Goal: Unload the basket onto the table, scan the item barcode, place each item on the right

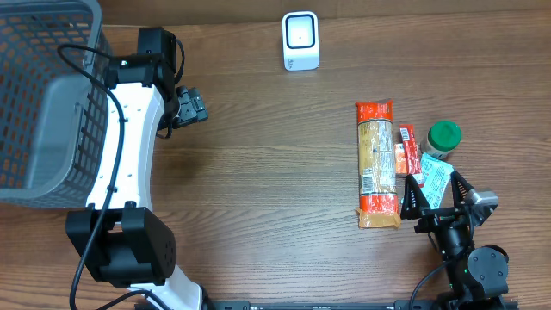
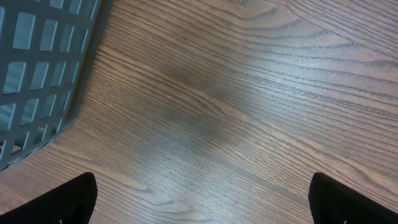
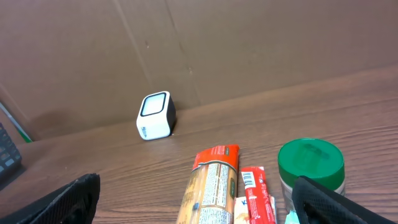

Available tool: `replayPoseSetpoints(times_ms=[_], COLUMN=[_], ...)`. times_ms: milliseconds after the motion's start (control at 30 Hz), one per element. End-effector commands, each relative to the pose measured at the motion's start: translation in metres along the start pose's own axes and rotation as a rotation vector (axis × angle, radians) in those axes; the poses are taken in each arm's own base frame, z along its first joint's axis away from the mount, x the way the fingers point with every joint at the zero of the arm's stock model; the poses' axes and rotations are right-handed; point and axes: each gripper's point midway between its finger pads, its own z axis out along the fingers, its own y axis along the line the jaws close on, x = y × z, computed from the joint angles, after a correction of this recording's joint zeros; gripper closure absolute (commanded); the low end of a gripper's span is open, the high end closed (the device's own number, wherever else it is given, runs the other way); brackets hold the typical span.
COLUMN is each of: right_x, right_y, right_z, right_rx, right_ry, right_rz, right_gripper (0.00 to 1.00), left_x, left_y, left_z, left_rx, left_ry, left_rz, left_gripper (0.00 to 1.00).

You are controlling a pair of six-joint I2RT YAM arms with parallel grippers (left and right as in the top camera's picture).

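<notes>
Overhead view places the goods in a tight cluster at the right of the brown wood-grain table: a long orange-and-tan plastic packet, a small red flat packet just beside it, a jar with a round green lid and a teal-and-white sachet. The right gripper stands at the near edge of that cluster, jaws spread wide with nothing between them. The left gripper, well apart beside the grey plastic mesh basket, is likewise spread and empty. The small white box-shaped scanner sits at the far edge, close to a brown cardboard wall.

Which item is meant cannot be told. The long packet looks likeliest, since its left side lies free and it shows a pale printed label. It is probably light, with slick, crinkly film that gives under pressure and contents that may be brittle. A gentle hold across its narrow width near the middle would keep it from drooping and leave the label uncovered. The jar would be stiffer, heavier and apt to roll if tipped. The flat packets lie thin against the wood and seem hard to get under.

The table is flat and smooth, so a nudged packet may slide. Bare wood lies between the cluster and the scanner, while the neighbours crowd the long packet's right side.
</notes>
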Motion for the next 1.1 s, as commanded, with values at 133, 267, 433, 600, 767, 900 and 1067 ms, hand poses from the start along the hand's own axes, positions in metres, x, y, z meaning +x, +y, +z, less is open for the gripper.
replayPoseSetpoints(times_ms=[133,267,433,600,767,900,1067], right_x=[0.002,0.002,0.002,0.002,0.002,0.002,0.002], right_y=[-0.001,-0.001,-0.001,-0.001,-0.001,-0.001,-0.001], right_z=[0.000,0.000,0.000,0.000,0.000,0.000,0.000], right_rx=[0.001,0.000,0.001,0.001,0.001,0.000,0.001], right_ry=[-0.001,-0.001,-0.001,-0.001,-0.001,-0.001,-0.001], right_rz=[-0.004,-0.004,-0.003,-0.004,-0.004,-0.004,-0.004], right_gripper=[0.00,0.00,0.00,0.00,0.00,0.00,0.00], left_x=[-0.003,-0.003,0.005,0.024,0.050,0.076,0.082], left_y=[0.007,0.015,0.032,0.054,0.077,0.095,0.099], left_z=[-0.030,-0.065,-0.124,-0.184,-0.233,-0.267,-0.271], left_rx=[0.022,0.058,0.119,0.185,0.245,0.289,0.296], left_ry=[-0.079,-0.169,-0.324,-0.490,-0.639,-0.751,-0.768], left_rz=[-0.002,-0.024,-0.061,-0.101,-0.137,-0.163,-0.168], left_gripper=[0.00,0.00,0.00,0.00,0.00,0.00,0.00])
